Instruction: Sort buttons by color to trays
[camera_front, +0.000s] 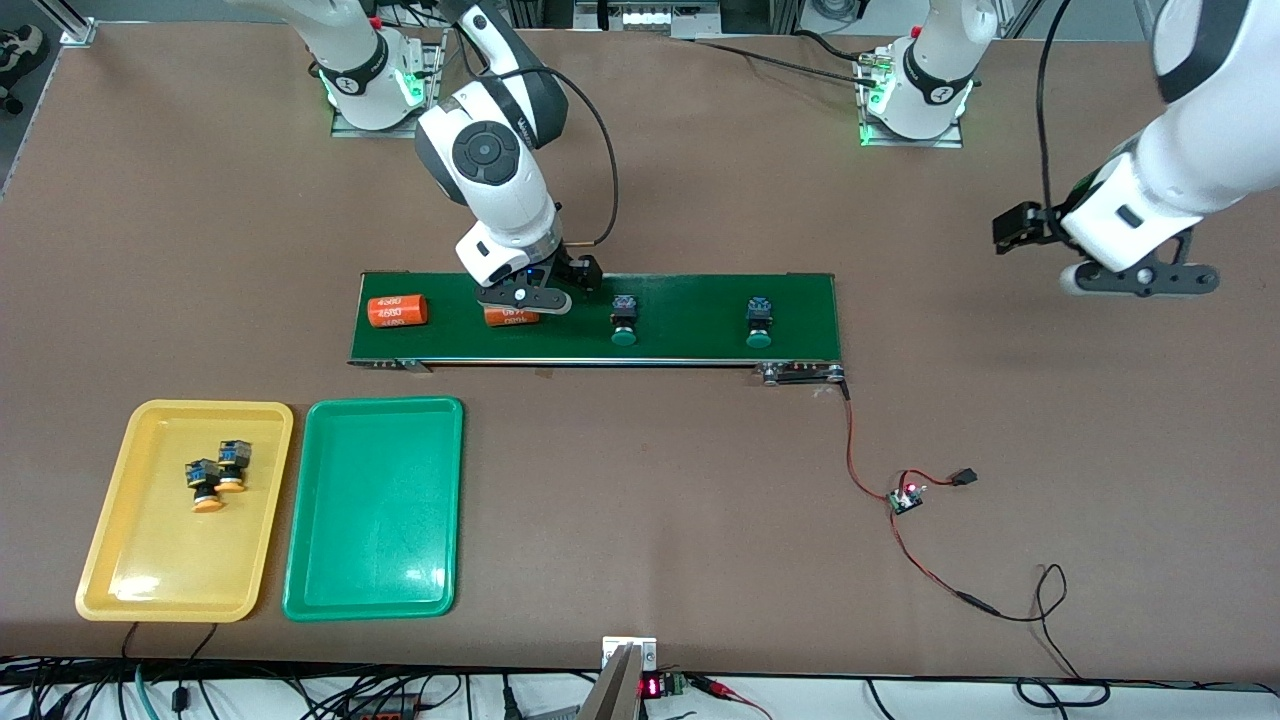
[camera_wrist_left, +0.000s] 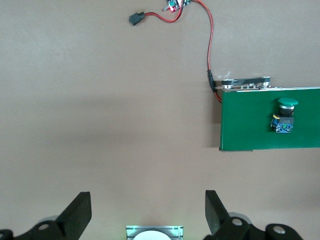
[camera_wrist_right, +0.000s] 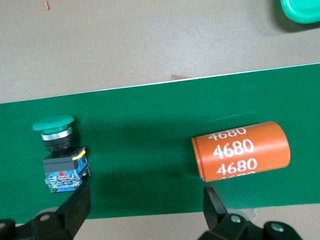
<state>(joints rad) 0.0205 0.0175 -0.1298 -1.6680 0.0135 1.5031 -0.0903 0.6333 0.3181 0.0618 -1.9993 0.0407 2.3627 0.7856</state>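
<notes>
The right pincer (camera_front: 524, 300) hangs released over the belt (camera_front: 690, 300) at frame center, above one orange cylinder (camera_front: 512, 318); another cylinder (camera_front: 398, 311) lies near the belt's end by the trays. Two green buttons (camera_front: 623, 321) (camera_front: 759, 323) sit on the belt close to its lower edge. The left pincer (camera_front: 1140, 279) moves released at the frame's right edge over bare tabletop (camera_front: 1050, 400). At lower left, two yellow-orange buttons (camera_front: 206, 486) (camera_front: 233, 466) touch inside the yellow tray (camera_front: 120, 540); the green tray (camera_front: 375, 540) lies just beside it, a narrow gap between their rims
</notes>
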